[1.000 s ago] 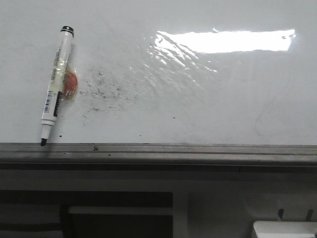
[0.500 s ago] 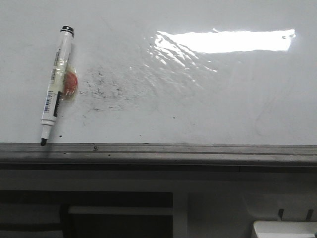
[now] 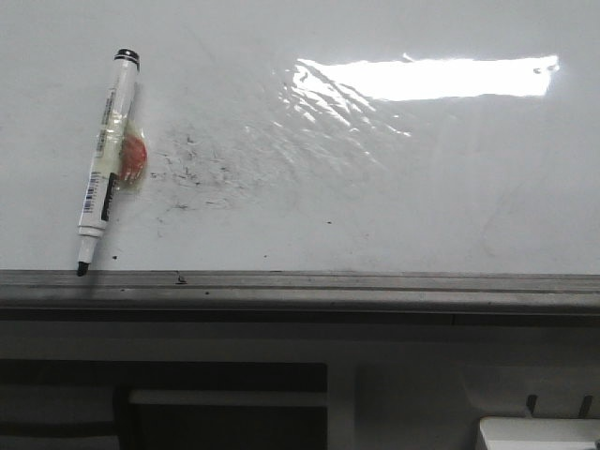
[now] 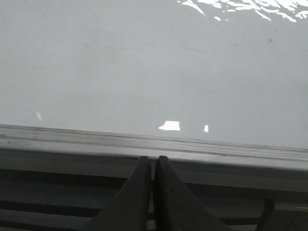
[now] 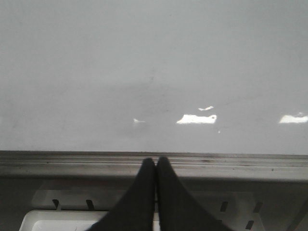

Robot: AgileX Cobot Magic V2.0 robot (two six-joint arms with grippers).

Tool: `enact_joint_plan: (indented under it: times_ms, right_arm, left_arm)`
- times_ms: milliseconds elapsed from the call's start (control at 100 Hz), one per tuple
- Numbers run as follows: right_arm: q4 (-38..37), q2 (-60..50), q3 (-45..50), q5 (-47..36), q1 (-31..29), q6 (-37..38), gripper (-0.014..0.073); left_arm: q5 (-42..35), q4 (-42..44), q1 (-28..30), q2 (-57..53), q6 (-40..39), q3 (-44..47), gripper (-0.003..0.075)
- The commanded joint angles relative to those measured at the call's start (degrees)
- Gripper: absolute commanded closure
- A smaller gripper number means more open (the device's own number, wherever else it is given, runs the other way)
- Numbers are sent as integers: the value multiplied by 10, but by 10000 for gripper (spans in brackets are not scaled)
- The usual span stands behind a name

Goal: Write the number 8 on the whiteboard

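The whiteboard (image 3: 375, 216) fills the front view, glossy white with a bright glare patch. No number 8 shows on it, only faint black smudge specks (image 3: 192, 169). A white marker with a black end and uncapped tip (image 3: 105, 159) lies slanted at the board's left, a clear tape wrap with an orange-red blob on its barrel. Neither arm shows in the front view. My left gripper (image 4: 153, 161) is shut and empty, near the board's grey rail (image 4: 144, 142). My right gripper (image 5: 156, 162) is shut and empty too, over the rail (image 5: 216, 161).
The grey metal rail (image 3: 300, 286) runs along the board's near edge. Below it sit a dark opening (image 3: 225, 408) and a white box corner (image 3: 539, 433) at the lower right. A white tray (image 5: 62, 222) shows under the right gripper.
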Motion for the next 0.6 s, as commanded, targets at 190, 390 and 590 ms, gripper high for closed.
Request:
enact_joint_plan:
  times_ms: [190,390,590]
  right_arm:
    - [1,-11,10,-123,-3,-3,657]
    - [268,-11,10,-221,-3,6,657]
    - [408,-11,6,-219,-3,6,657]
  left_arm:
    - [-33,-32,-1,-17,-8,21,741]
    - [-51,-394,-1,-17,-12,21,741]
    - [-45,-566,-1,-17,-12,20,741]
